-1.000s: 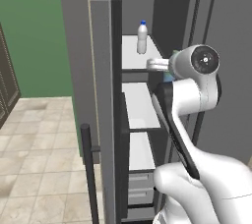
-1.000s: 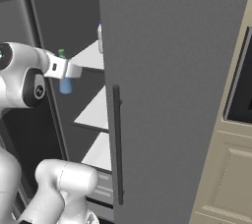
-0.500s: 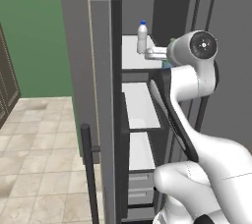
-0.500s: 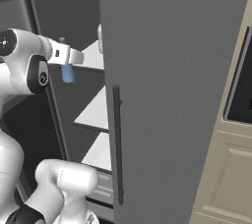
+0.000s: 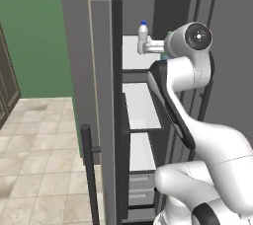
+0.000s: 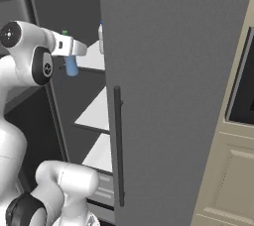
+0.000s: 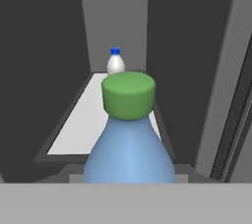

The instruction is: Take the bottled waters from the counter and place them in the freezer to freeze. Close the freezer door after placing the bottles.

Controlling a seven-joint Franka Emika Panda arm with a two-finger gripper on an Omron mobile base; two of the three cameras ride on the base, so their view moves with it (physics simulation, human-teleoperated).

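Note:
My gripper (image 6: 69, 48) is shut on the blue-tinted bottled water (image 6: 72, 65), which has a green cap. It holds the bottle upright at the front edge of the freezer's top white shelf (image 7: 93, 115). In the hand view this bottle (image 7: 129, 144) is close in the foreground and hides the fingers. The whitish bottled water with a blue cap (image 7: 115, 62) stands upright around the middle of that shelf (image 5: 143, 34). The freezer door (image 5: 105, 110) stands open, edge-on at the left, with its dark bar handle (image 5: 90, 174) low down. The counter is out of view.
Below the top shelf are two more white shelves (image 5: 141, 105) and grey drawers (image 5: 141, 184). The plain grey fridge door (image 6: 173, 96) is closed at the right, with a long handle (image 6: 118, 145). A beige cabinet (image 6: 233, 170) stands beyond it. Tiled floor (image 5: 44, 160) lies at the left.
My arm has lifted the green-capped bottle and carried it forward toward the top shelf. The grip stays shut. The blue-capped bottle has not moved.

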